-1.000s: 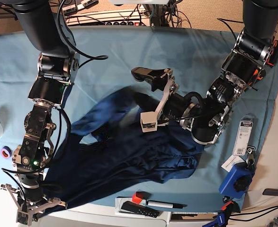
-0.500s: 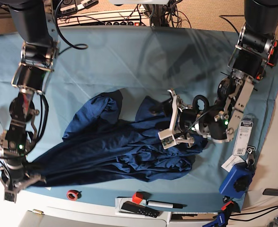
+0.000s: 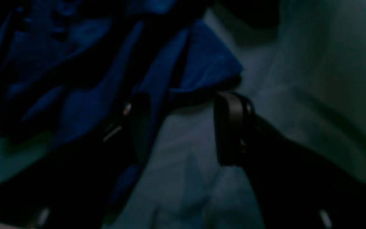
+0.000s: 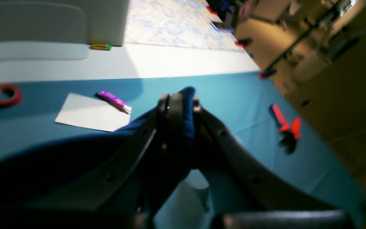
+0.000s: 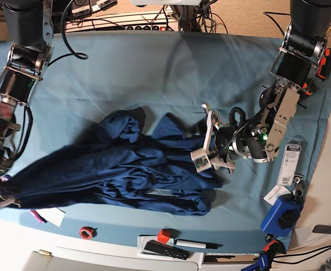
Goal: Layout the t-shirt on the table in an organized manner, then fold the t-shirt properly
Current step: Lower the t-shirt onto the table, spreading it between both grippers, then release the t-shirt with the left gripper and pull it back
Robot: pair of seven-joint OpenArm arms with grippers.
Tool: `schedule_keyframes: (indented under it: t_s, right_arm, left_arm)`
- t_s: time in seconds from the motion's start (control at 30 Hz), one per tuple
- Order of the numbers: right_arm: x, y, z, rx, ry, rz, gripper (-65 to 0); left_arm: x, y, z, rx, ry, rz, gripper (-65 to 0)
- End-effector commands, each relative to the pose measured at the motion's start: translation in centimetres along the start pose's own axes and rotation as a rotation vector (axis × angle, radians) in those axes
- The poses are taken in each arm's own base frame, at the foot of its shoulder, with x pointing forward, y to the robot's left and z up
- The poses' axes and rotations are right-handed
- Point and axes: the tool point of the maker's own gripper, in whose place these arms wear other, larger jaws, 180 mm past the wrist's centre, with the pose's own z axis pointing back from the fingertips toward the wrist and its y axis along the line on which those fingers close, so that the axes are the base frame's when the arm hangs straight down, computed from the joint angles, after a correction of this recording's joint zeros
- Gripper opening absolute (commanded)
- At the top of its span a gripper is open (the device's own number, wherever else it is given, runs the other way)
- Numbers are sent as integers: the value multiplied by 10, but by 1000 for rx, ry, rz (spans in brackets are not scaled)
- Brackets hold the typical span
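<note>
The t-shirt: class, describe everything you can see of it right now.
The t-shirt is dark navy, soft fabric, crumpled and stretched sideways across the teal-covered table, not laid flat. The right gripper is shut on one end at the table's edge. The left gripper stands open beside the opposite bunched edge, its fingers clear above the folds.

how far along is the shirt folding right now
Early. Done: nothing folded; the dark navy-blue fabric t-shirt lies bunched on the light teal cloth-draped table. In hand: the right gripper pinches one edge; the left gripper stands open at another. Left: flattening, then every fold.
</note>
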Motion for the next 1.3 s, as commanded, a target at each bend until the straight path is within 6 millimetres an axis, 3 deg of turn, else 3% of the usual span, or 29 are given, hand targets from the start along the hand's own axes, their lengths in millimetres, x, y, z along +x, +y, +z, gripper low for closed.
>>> schedule_keyframes:
  t_s: [0.0, 0.23, 0.43, 0.67, 0.87, 1.03, 1.13, 1.27]
  right_arm:
    - [20, -16, 2, -32, -60, -20, -650]
    - [-13, -14, 2, -26, -2, 25, -650]
    - [-39, -8, 4, -13, 44, 59, -650]
    - [-46, -7, 5, -9, 61, 68, -650]
    - [-45, -7, 5, -9, 55, 68, -650]
    - [-43, -7, 5, -9, 41, 68, -650]
    - [-42, -6, 5, -8, 39, 68, -650]
    - [-42, -6, 5, -8, 39, 68, -650]
  left_arm:
    - [17, 16, 7, 56, -45, -15, -341]
    - [23, 66, 18, 337, -67, 12, -341]
    - [27, 77, 12, 384, -95, 57, -341]
    - [24, 101, -14, 391, -52, 158, -341]
    - [31, 125, -22, 398, -29, 194, -342]
    - [15, 114, -31, 321, 14, 171, -342]
    - [7, 110, -36, 296, 21, 193, -392]
    - [9, 114, -35, 311, -1, 201, -521]
